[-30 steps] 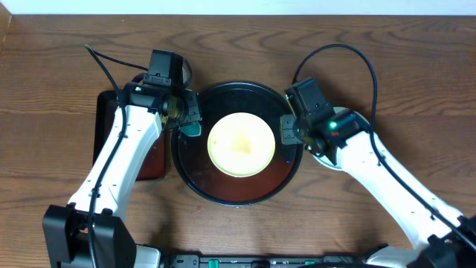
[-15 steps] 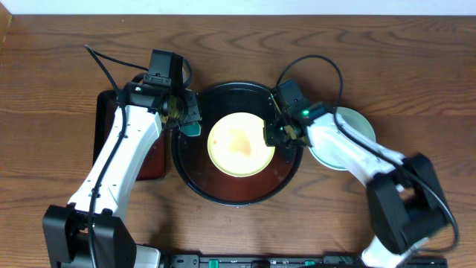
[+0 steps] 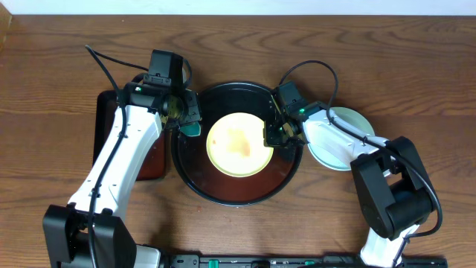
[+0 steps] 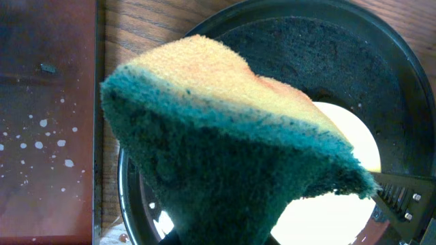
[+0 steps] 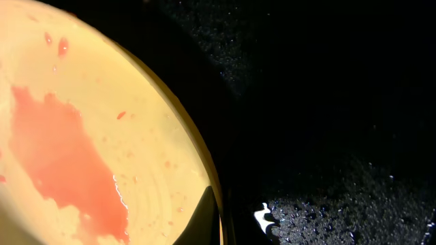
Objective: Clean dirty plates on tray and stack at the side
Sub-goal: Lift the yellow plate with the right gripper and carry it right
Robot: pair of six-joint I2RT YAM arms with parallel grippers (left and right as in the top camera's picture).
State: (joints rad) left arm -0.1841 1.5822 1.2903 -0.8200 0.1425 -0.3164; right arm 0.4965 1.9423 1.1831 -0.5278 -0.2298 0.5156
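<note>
A pale yellow plate (image 3: 236, 144) with a red sauce smear (image 5: 61, 156) lies in the round black tray (image 3: 238, 198). My right gripper (image 3: 271, 134) is at the plate's right rim. One dark finger (image 5: 204, 218) lies just inside the rim (image 5: 212, 178); the other is lost against the black tray (image 5: 327, 102). The jaws look closed on the rim. My left gripper (image 3: 187, 119) is shut on a teal and yellow sponge (image 4: 225, 136) over the tray's left edge, left of the plate. A mint-blue plate (image 3: 349, 123) lies on the table right of the tray, partly under my right arm.
A rectangular dark tray (image 3: 108, 119) with white specks (image 4: 48, 122) lies left of the round tray, under my left arm. The sponge fills about a third of the left wrist view.
My right gripper has moved left from the tray's right edge to the yellow plate's right rim. The left arm and sponge have not moved.
</note>
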